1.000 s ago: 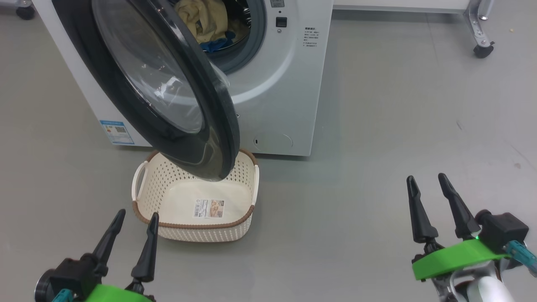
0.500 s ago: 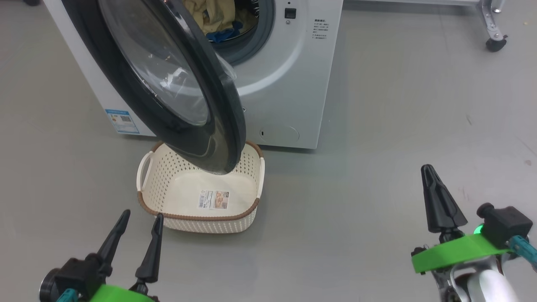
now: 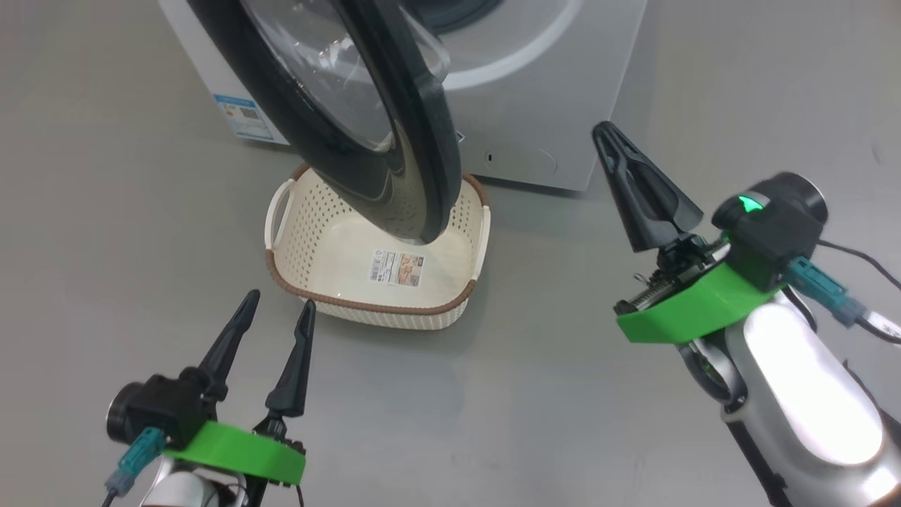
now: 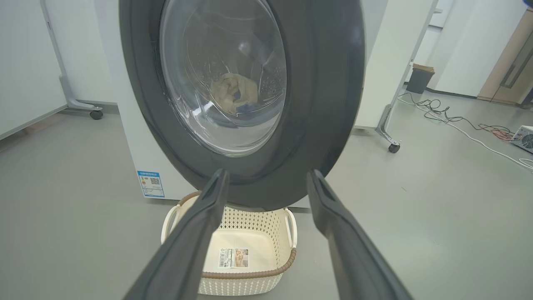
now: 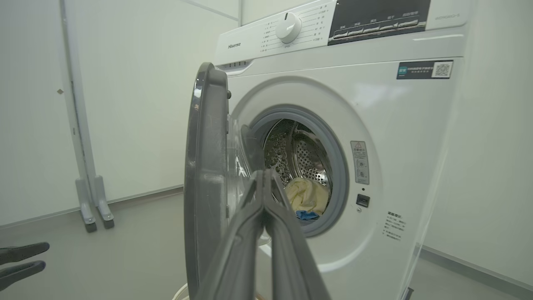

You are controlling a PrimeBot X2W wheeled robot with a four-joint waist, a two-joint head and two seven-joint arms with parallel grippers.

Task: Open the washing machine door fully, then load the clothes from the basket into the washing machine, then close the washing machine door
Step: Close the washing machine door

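Right wrist view: clothes (image 5: 306, 196) in drum (image 5: 300, 152), R claw (image 5: 264, 172) together; head view: basket (image 3: 383, 315), L claw (image 3: 279, 300) apart.

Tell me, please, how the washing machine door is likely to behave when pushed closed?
The washing machine door looks thick and rigid, so it should swing whole, not flex. Its glossy rim may let the shut right pincer slide. The glass bowl suggests some weight.

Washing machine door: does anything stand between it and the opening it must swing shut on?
Nothing blocks the drum: the clothes sit inside it, and the basket is on the floor under the washing machine door. The shut right claw hangs on the door's inner side, possibly in its swing.
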